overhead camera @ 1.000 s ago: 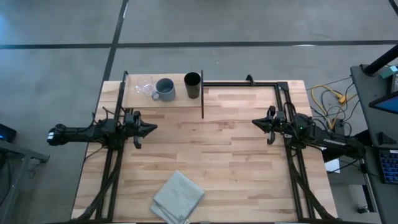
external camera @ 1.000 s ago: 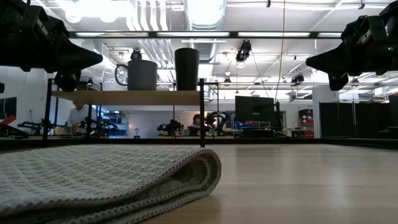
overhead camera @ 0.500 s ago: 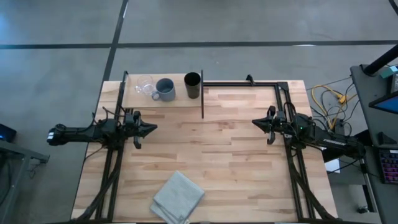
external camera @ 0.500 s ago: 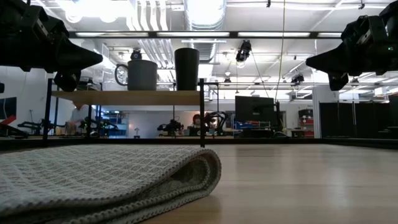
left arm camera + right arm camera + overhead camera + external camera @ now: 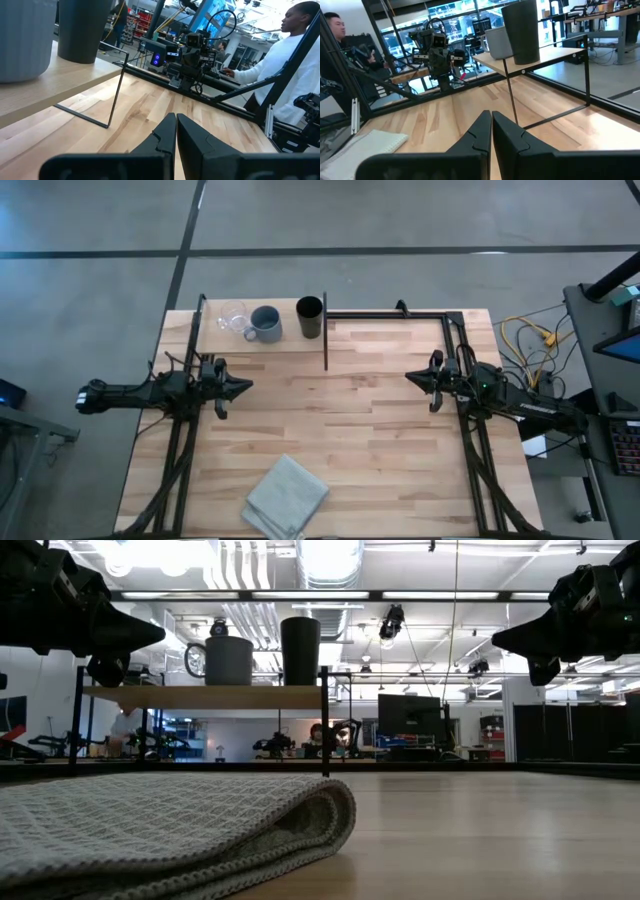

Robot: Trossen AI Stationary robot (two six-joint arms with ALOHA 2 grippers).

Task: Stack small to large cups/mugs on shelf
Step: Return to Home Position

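Both pairs of jaws are pressed together and hold nothing.

From above, the left gripper (image 5: 243, 385) and the right gripper (image 5: 410, 379) hang over opposite sides of the table, well apart from the shelf (image 5: 285, 340) at its far edge. There the clear glass cup (image 5: 232, 316), blue-grey mug (image 5: 266, 323) and black cup (image 5: 310, 316) stand in a row. A folded grey cloth (image 5: 287, 496) lies near the front.

At table height, all three vessels stand upright on the raised board.

The left wrist view shows its fingers (image 5: 165, 131) meeting tip to tip, touching nothing.

The right wrist view shows the same.

I judge the glass cup light, slick and breakable, best pinched gently across its rim. The mug looks heavier and rigid, so take its wall rather than the handle. The black cup looks stiff and suits a grip around its body.
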